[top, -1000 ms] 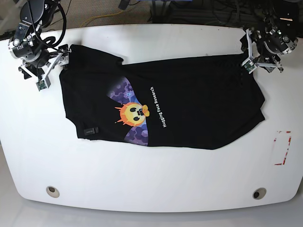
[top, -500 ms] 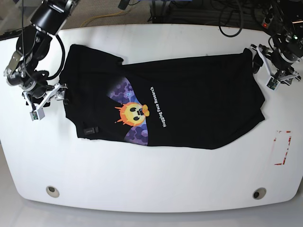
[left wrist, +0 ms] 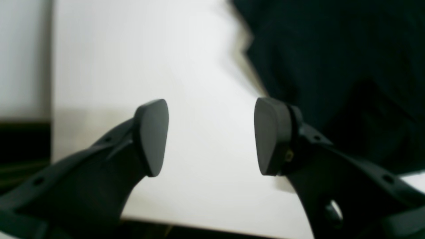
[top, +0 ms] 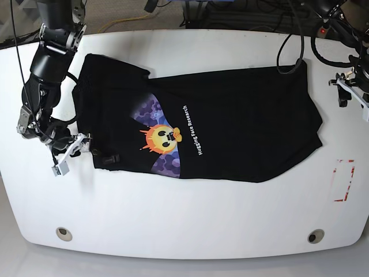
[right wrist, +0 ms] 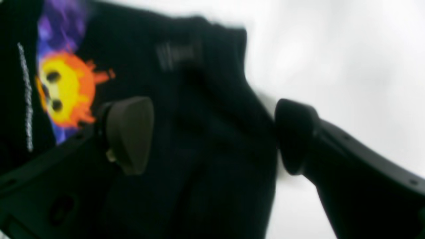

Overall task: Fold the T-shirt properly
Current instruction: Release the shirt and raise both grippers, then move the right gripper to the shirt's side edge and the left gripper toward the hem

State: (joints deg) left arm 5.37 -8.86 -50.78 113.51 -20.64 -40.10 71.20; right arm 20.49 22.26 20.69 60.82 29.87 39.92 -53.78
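Observation:
The black T-shirt (top: 230, 127) lies spread flat on the white table (top: 184, 213), its orange, yellow and purple graphic (top: 161, 138) and white lettering facing up. My right gripper (top: 72, 154) is at the shirt's near left corner. In the right wrist view this gripper (right wrist: 212, 136) is open and straddles the cloth edge (right wrist: 212, 99), one finger over the shirt and the other over the bare table. My left gripper (top: 353, 95) hovers off the shirt's right side. In the left wrist view it (left wrist: 211, 136) is open over the white table, with black cloth (left wrist: 332, 49) beside its right finger.
A red-outlined rectangle (top: 344, 180) is marked on the table at the right. Two round holes (top: 64, 234) (top: 315, 236) sit near the front edge. Cables (top: 242, 14) run behind the far edge of the table.
My right arm has travelled down the shirt's left side, from its far corner to its near corner. My left arm has drawn away to the right, off the shirt's far right corner.

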